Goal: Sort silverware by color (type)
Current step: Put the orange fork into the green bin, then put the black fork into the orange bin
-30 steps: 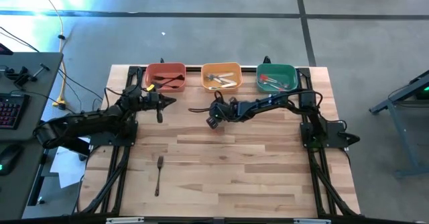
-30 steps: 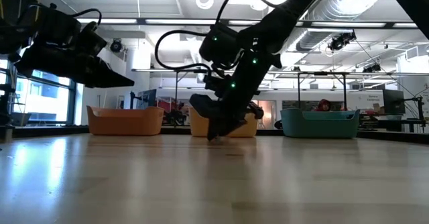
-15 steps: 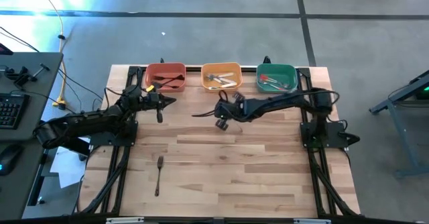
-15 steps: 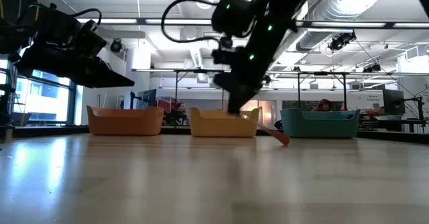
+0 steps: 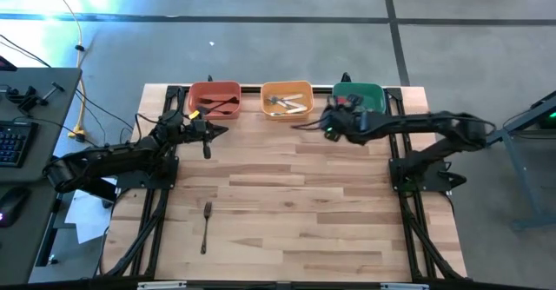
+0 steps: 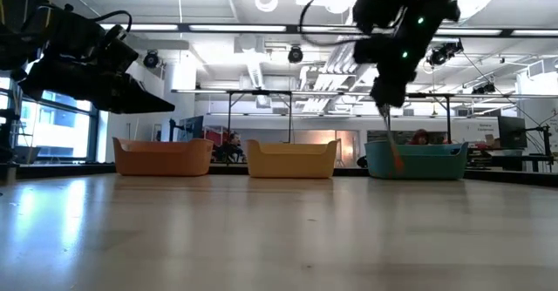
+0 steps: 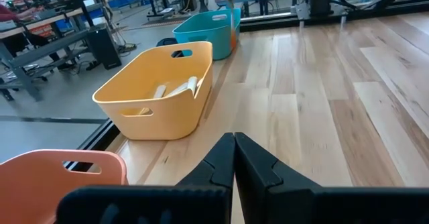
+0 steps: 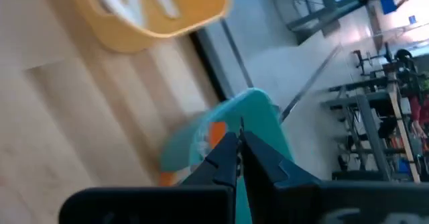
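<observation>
Mostly sorted, judging by the layout. Landmark for all placements: the green bin (image 5: 363,96), last in a row of three along the far edge of the tabletop (image 5: 295,212).

Right gripper (image 6: 386,108): raised just above the green bin's near rim, jaws clamped on a red-handled fork (image 6: 395,154), which hangs down in front of the bin wall, orange-red handle lowest. Not yet released. Judged step in hand: delivery of this fork into the green bin.

Left gripper (image 5: 206,145): well away from the green bin, beside the red bin (image 5: 215,98) at the opposite end of the row. Jaws together, holding nothing visible. Idle.

Bins: orange bin (image 5: 287,98), next to the green one, holds pale forks (image 5: 285,105); red bin holds dark forks (image 5: 221,106); contents of the green bin largely hidden under the right arm.

Outstanding: one dark fork (image 5: 206,226) lying loose on the tabletop, far from the green bin, towards the near left corner. Belongs, by kind, in the red bin. No other loose silverware seen.
</observation>
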